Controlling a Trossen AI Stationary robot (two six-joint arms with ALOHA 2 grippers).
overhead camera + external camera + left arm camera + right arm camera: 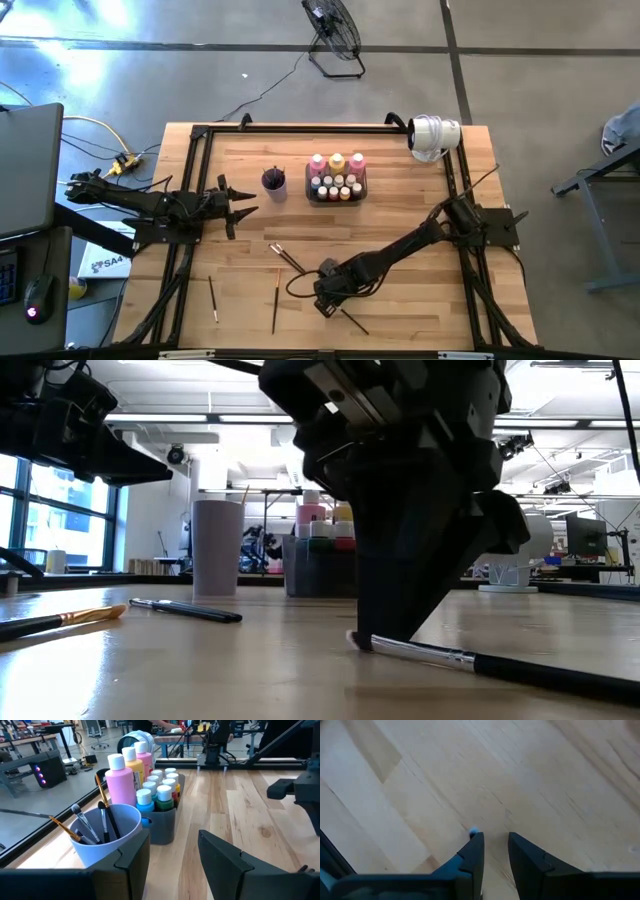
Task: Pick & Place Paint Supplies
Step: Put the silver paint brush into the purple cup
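My right gripper point(324, 303) point(496, 840) points steeply down at the table's near middle. Its fingertips are a narrow gap apart, with bare wood between them, at the bristle end of a thin dark-handled paintbrush point(354, 321) point(480, 660) that lies flat on the wood. My left gripper point(240, 205) point(170, 855) hovers open at the left, facing a purple cup point(274, 182) point(105, 832) with brushes standing in it. Beside the cup, a dark grey tray point(162, 827) holds pink and yellow bottles point(337, 162) and small white-capped ones point(160, 782). My right gripper comes at the brush from above, steeply slanted, at its white bristle tip point(473, 831) point(356, 639). The tip peeks out beside the outer side of one finger point(472, 852). The fingers hide the rest; whether they touch the brush I cannot tell. The brush lies flat on the table.
Four more brushes lie loose on the wood point(213, 298) point(276, 298) point(286, 256), left of my right gripper. A white round device point(433, 135) sits at the far right corner. Black frame rails point(190, 180) run along the table's sides.
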